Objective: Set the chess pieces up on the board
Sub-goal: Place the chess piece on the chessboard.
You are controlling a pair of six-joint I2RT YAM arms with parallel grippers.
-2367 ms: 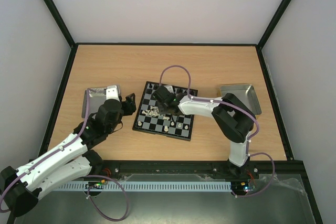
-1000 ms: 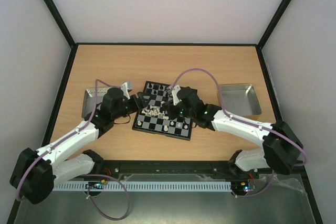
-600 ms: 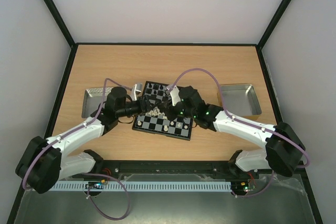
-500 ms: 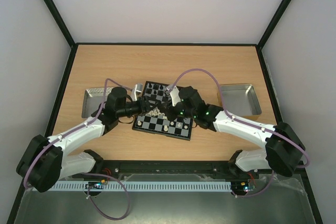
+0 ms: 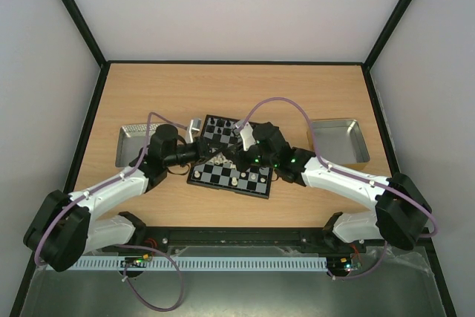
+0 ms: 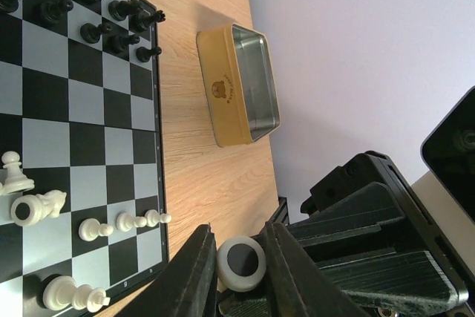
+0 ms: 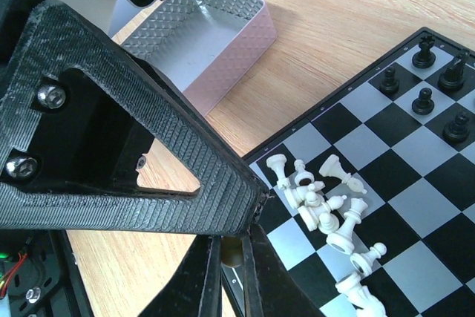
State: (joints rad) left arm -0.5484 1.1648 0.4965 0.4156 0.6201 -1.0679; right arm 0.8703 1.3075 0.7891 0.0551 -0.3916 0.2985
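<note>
The board (image 5: 256, 183) lies mid-table, with my two grippers meeting over its middle. Black chess pieces (image 6: 111, 20) stand along its far rows. White chess pieces (image 7: 319, 202) lie in a toppled heap on its left squares, and a few more (image 6: 111, 224) stand near the front. My left gripper (image 6: 237, 228) (image 5: 208, 152) is shut on a white chess piece (image 6: 241, 263), whose round dark-centred base faces the camera. My right gripper (image 7: 231, 239) (image 5: 226, 155) is shut on the same white piece (image 7: 234, 252), tip to tip with the left finger (image 7: 148, 154).
A silver embossed tray (image 5: 132, 139) (image 7: 189, 35) sits left of the board. A gold-sided metal tray (image 5: 338, 141) (image 6: 241, 83) sits to its right. Black frame rails edge the wooden table (image 5: 223, 87).
My left arm reached right to the board's middle, and its jaws closed from wide open onto the white piece. My right arm has drawn back to the right.
</note>
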